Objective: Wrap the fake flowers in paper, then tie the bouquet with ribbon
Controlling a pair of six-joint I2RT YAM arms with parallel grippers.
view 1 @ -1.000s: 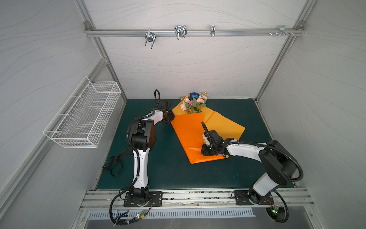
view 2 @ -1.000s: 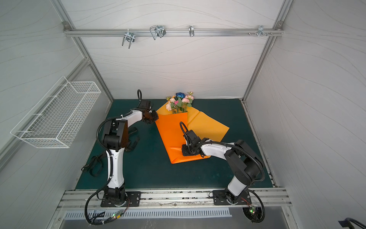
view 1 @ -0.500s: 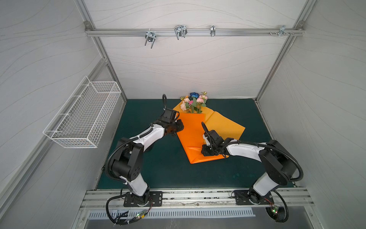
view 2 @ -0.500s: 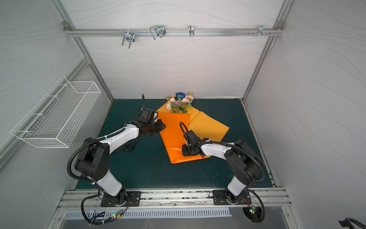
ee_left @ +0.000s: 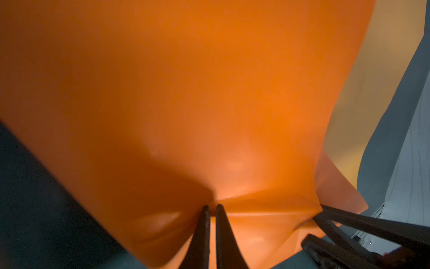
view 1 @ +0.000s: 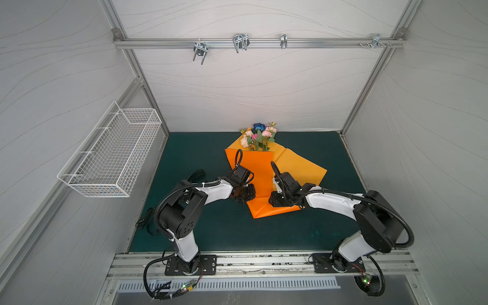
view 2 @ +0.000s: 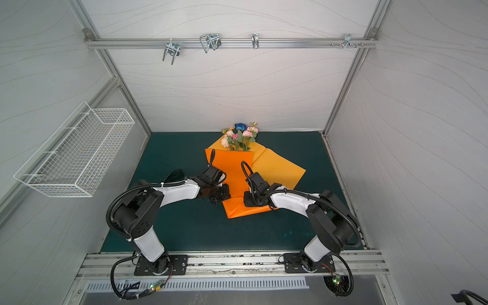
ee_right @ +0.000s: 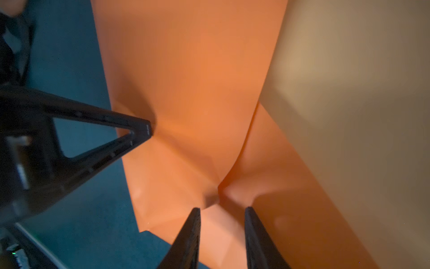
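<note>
Left wrist view, left gripper (ee_left: 212, 207) nipping orange paper (ee_left: 186, 93), right gripper (ee_left: 313, 224) parted

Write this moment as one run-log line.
left gripper: shut on orange paper | right gripper: open at paper fold | flowers: lying in paper, blooms exposed

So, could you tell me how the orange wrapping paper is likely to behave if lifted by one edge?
Probably floppy and light: the orange wrapping paper buckles into soft folds where the left gripper pinches it. It seems to hold creases, since its flap lies folded flat in both top views.
</note>
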